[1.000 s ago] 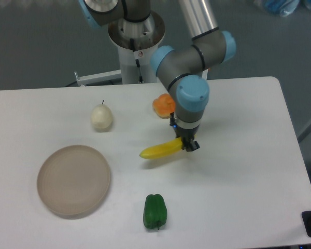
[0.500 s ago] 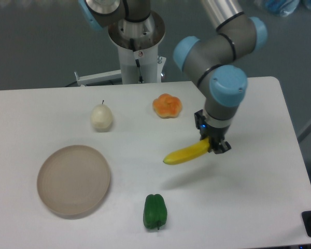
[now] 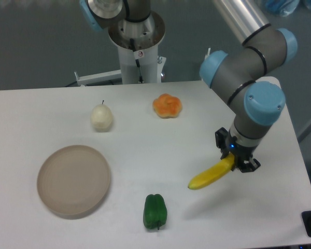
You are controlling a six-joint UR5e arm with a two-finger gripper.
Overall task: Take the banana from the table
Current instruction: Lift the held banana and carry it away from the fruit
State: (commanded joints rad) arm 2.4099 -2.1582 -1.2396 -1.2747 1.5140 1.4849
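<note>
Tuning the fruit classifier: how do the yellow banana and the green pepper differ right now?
The glossy yellow curved banana is long and tapered; the blocky green bell pepper is short and squat. The banana is held at one end by the end effector, tilted, apparently above the white table; the pepper rests on it untouched. Both look smooth.

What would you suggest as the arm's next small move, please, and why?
Probably just hold the grip and stop. The claw is shut on the banana, which hangs above the table with its shadow lying apart below it, so the pickup looks done.
</note>
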